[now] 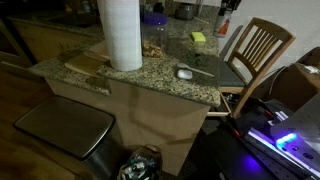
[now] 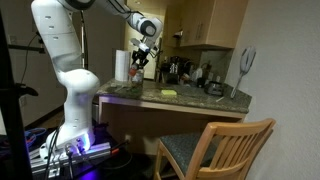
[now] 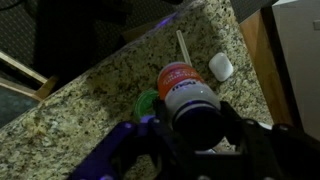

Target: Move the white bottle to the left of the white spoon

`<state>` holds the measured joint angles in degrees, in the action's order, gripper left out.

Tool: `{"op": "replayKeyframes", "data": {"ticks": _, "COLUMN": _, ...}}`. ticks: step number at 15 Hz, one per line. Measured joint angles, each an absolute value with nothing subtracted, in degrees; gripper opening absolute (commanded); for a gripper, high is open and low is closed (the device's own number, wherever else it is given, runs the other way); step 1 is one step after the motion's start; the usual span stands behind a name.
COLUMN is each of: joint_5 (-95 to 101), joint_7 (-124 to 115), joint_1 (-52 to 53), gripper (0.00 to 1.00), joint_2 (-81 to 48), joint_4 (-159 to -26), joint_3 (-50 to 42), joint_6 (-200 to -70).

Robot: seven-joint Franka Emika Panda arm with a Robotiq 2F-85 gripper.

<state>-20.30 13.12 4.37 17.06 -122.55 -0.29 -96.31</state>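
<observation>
In the wrist view my gripper (image 3: 196,128) is shut on the white bottle (image 3: 186,92), whose reddish part points down toward the granite counter (image 3: 90,100). I hold the bottle above the counter. The white spoon (image 3: 220,67) lies just beyond it, with its thin handle pointing away from me. In an exterior view the spoon (image 1: 186,72) lies near the counter's front edge, and the gripper and bottle show at the top edge of that frame. In an exterior view the gripper (image 2: 143,56) hangs above the counter beside the paper towel roll (image 2: 121,66).
A big paper towel roll (image 1: 120,35) stands beside a board on the counter. A yellow sponge-like block (image 1: 198,37) lies further back. A green round thing (image 3: 148,101) lies under the bottle. A wooden chair (image 1: 258,48) stands by the counter's end, and a bin (image 1: 65,132) stands below.
</observation>
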Motion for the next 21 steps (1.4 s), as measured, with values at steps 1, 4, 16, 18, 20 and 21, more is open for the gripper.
{"op": "replayKeyframes", "data": {"ticks": 1, "joint_5": -20.39, "joint_7": 13.37, "joint_1": 4.47, "gripper": 0.29, "joint_2": 17.01, "joint_4": -122.55, "joint_3": -0.26, "joint_6": -96.27}}
{"op": "replayKeyframes", "data": {"ticks": 4, "joint_5": -23.19, "joint_7": 18.49, "joint_1": 6.68, "gripper": 0.29, "joint_2": 17.1, "joint_4": -122.63, "joint_3": 0.13, "joint_6": -95.19}}
{"op": "replayKeyframes", "data": {"ticks": 16, "joint_5": -12.38, "joint_7": 23.16, "joint_1": 15.37, "gripper": 0.29, "joint_2": 23.16, "joint_4": -126.93, "joint_3": 11.73, "joint_6": -88.61}}
{"op": "replayKeyframes", "data": {"ticks": 18, "joint_5": -11.68, "joint_7": 22.44, "joint_1": 15.98, "gripper": 0.54, "joint_2": 23.31, "joint_4": -128.41, "joint_3": 12.49, "joint_6": -90.43}}
{"op": "replayKeyframes", "data": {"ticks": 20, "joint_5": -11.68, "joint_7": 22.43, "joint_1": 16.1, "gripper": 0.29, "joint_2": 23.3, "joint_4": -128.3, "joint_3": 12.36, "joint_6": -90.41}}
{"op": "replayKeyframes", "data": {"ticks": 21, "joint_5": -11.68, "joint_7": 22.43, "joint_1": 16.1, "gripper": 0.29, "joint_2": 23.3, "joint_4": -128.27, "joint_3": 12.25, "joint_6": -90.4}}
